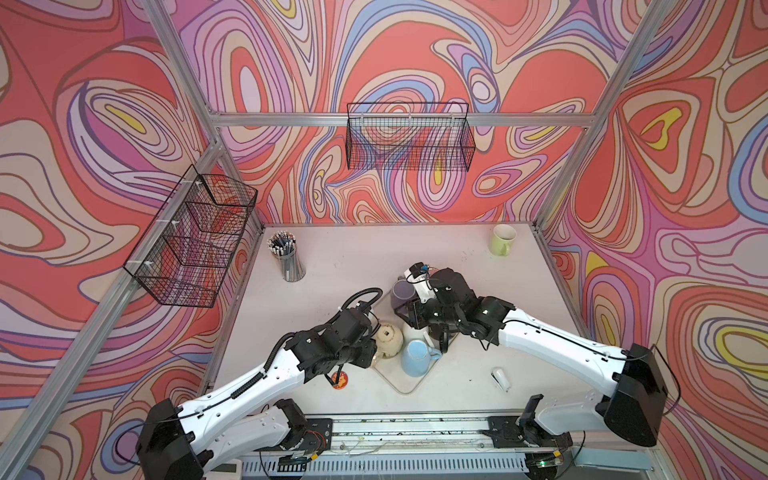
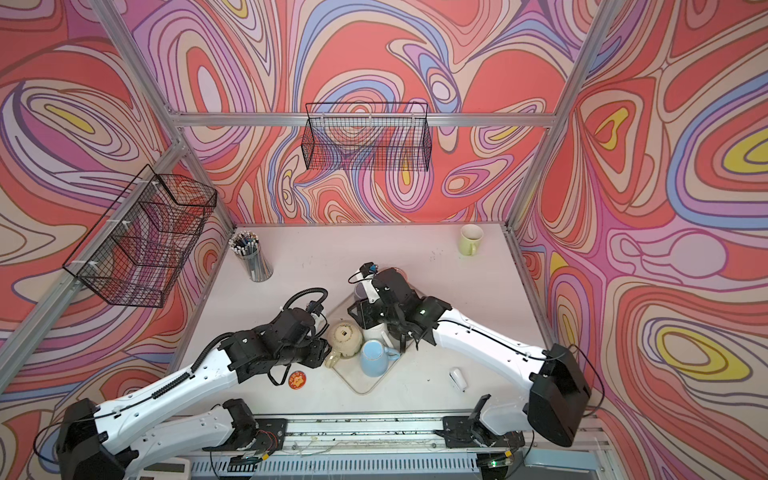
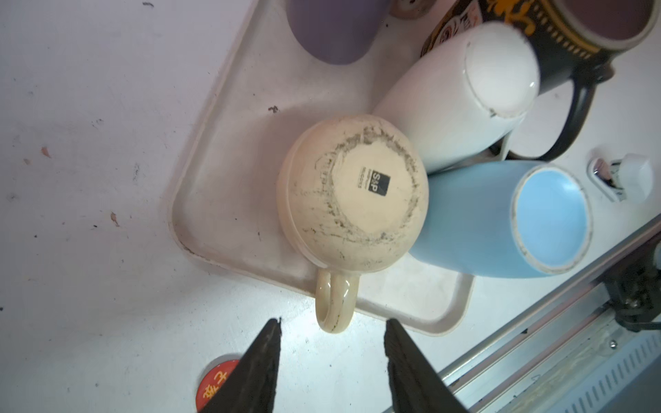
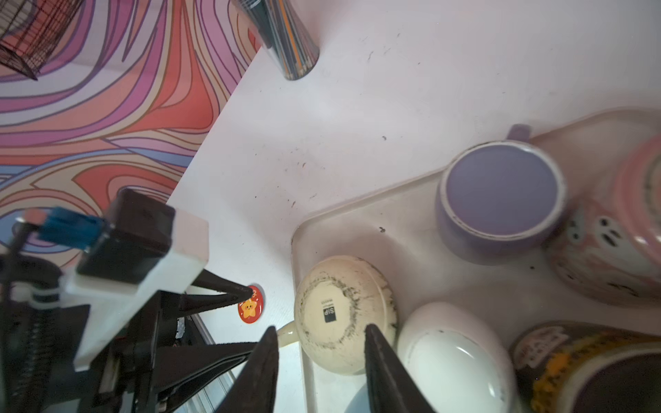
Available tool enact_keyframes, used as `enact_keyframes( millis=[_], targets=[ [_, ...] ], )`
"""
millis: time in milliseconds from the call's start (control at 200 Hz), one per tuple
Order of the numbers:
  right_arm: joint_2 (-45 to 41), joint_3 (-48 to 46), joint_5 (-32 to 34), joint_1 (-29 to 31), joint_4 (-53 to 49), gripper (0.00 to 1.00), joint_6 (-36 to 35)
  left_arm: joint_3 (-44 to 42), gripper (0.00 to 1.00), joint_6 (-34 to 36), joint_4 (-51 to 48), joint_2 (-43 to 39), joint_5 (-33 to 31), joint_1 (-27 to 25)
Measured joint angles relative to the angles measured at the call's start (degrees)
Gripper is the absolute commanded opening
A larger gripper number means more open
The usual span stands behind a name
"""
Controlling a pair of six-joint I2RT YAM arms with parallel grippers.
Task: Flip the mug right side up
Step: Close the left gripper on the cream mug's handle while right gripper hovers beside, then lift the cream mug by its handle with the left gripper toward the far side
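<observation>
The left arm reaches in low from the near left. The left gripper (image 3: 333, 321) is higher than the tray (image 3: 221, 150), jaws apart and empty, pointing at the handle (image 3: 334, 304) of the cream mug (image 3: 352, 193). The right arm bends down over the tray from the right, and the right gripper (image 4: 321, 326) hangs above that mug, jaws apart, holding nothing. The cream mug sits base up in the tray, its handle jutting past the rim. The white mug (image 3: 465, 100) and blue mug (image 3: 493, 221) are just beside it. The purple mug (image 4: 500, 193), pink mug (image 4: 615, 232) and black mug (image 3: 572, 35) share the tray. A cup (image 1: 291, 266) holds pencils (image 1: 280, 243).
</observation>
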Motion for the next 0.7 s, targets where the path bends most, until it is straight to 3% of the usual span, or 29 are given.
enact_keyframes(
  millis=[255,461,701],
  targets=[
    [-8.4,-3.5,-0.2,-6.6,-2.8,0.46,-1.6,-0.1,0.58,0.1,0.2,6.1,-1.7,-3.2],
    [-11.5,-7.0,-0.4,-11.3,-4.5,0.46,-1.7,-0.2,0.49,1.1,3.4,9.4,-1.9,-3.2],
    [-11.7,-8.3,-1.1,-12.2,-5.2,0.46,-1.7,-0.1,0.39,2.4,5.3,15.1,-2.0,-3.2]
  ],
)
